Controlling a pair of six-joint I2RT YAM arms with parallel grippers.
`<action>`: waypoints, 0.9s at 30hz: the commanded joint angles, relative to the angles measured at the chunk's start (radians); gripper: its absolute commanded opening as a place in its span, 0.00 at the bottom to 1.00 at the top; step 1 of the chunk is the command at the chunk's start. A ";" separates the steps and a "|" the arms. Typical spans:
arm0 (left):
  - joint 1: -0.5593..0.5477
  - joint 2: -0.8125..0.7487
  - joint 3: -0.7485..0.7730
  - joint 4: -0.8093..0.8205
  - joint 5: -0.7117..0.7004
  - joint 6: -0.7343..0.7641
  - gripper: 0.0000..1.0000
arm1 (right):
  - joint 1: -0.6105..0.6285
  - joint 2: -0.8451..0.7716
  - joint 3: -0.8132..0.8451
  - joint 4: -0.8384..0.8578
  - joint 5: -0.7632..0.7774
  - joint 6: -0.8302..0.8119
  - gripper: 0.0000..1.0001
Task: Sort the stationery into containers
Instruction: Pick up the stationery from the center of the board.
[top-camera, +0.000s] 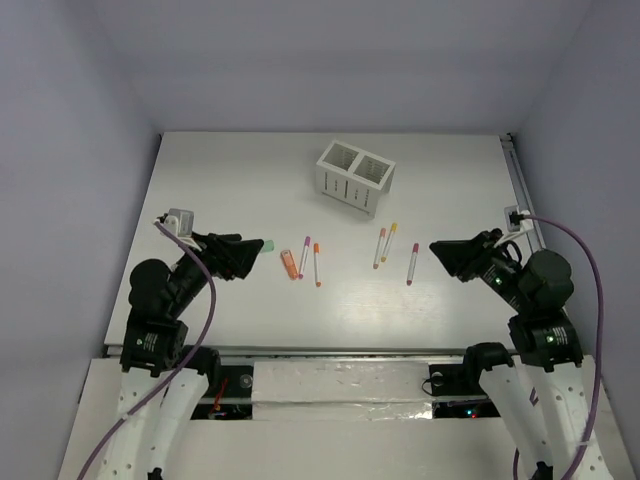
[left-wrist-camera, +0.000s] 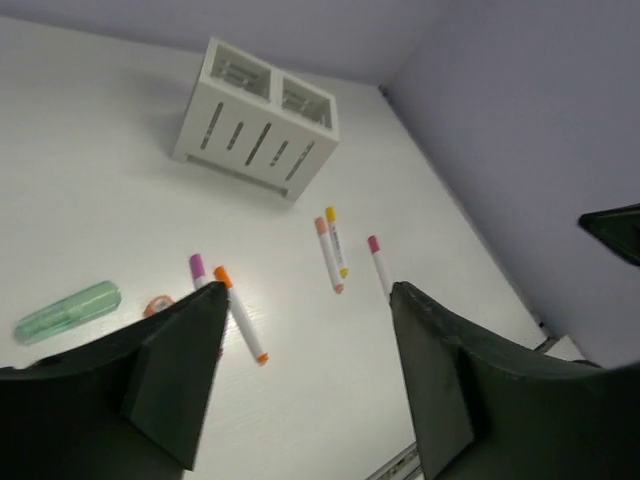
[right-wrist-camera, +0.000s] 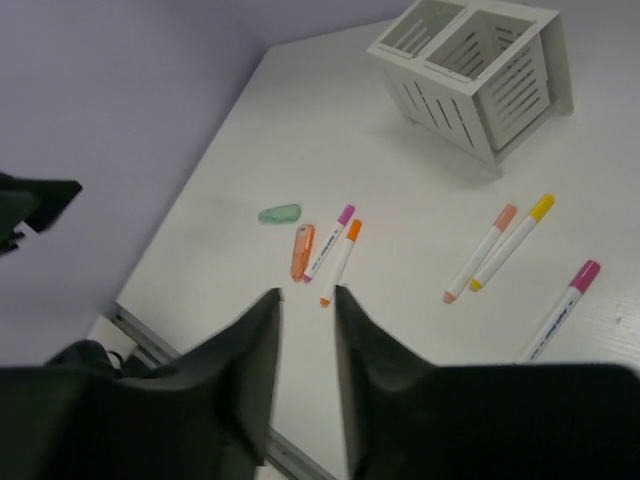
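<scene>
The white two-compartment slotted box (top-camera: 355, 178) stands at the table's back middle, empty as far as I see. On the table in front of it lie a mint-green piece (top-camera: 267, 245), an orange block (top-camera: 289, 264), a purple-capped pen (top-camera: 304, 256), an orange-capped pen (top-camera: 316, 264), a pink-capped pen (top-camera: 379, 247), a yellow-capped pen (top-camera: 389, 241) and a magenta-capped pen (top-camera: 412, 263). My left gripper (top-camera: 250, 258) hovers wide open and empty beside the mint piece (left-wrist-camera: 68, 310). My right gripper (top-camera: 440, 252) hovers right of the magenta pen (right-wrist-camera: 560, 310), its jaws narrowly apart and empty.
The table's right edge has a metal rail (top-camera: 520, 190). Lavender-grey walls close in the back and both sides. A foil-covered strip (top-camera: 340, 385) runs along the near edge between the arm bases.
</scene>
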 joint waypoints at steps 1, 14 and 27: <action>0.005 0.078 0.086 -0.048 -0.017 0.091 0.61 | -0.008 0.016 -0.018 0.106 -0.067 0.027 0.25; -0.140 0.478 0.084 -0.104 -0.483 -0.011 0.00 | 0.052 0.228 -0.187 0.426 -0.112 0.103 0.00; -0.425 0.930 0.087 0.060 -0.819 -0.207 0.52 | 0.276 0.400 -0.179 0.434 0.089 0.012 0.00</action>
